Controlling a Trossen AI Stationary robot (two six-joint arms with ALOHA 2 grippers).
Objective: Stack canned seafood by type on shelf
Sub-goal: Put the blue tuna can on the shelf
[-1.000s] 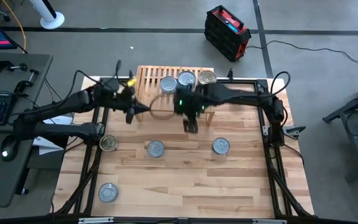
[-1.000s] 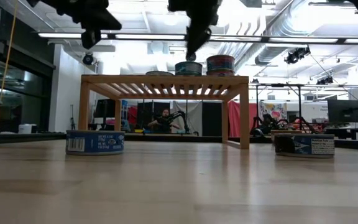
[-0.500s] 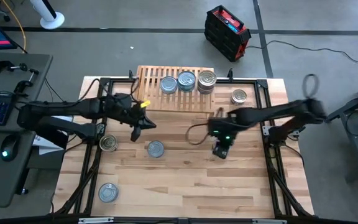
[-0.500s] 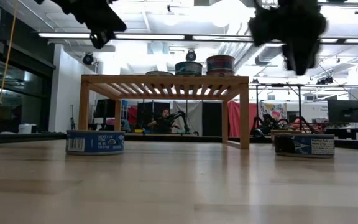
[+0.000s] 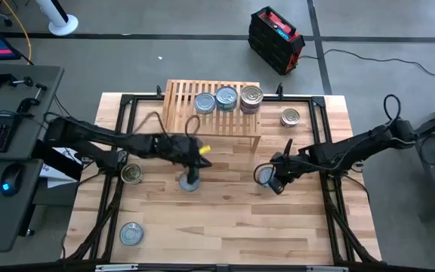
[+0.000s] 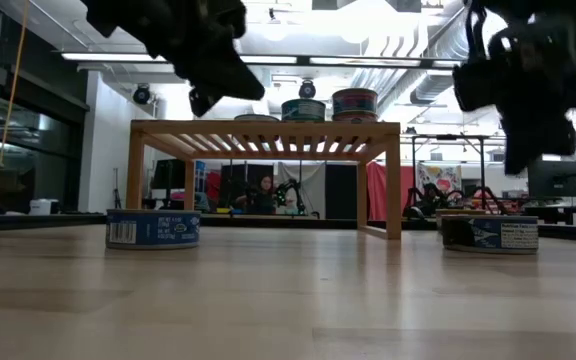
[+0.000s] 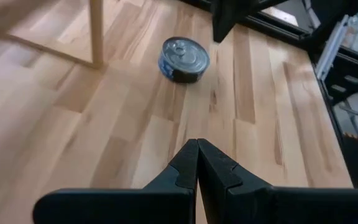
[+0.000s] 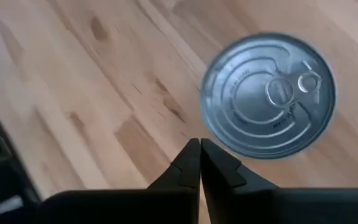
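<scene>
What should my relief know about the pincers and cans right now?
Left pincer: shut, empty, above the can mid-table.
Right pincer: shut, empty, beside the silver can on the table's right part.
Done: three piles of cans on the shelf, the rightmost taller.
Left: cans loose on the table, one at the left rail, one front-left, one far right.

grey floor, desk, ceiling strip lights
</scene>
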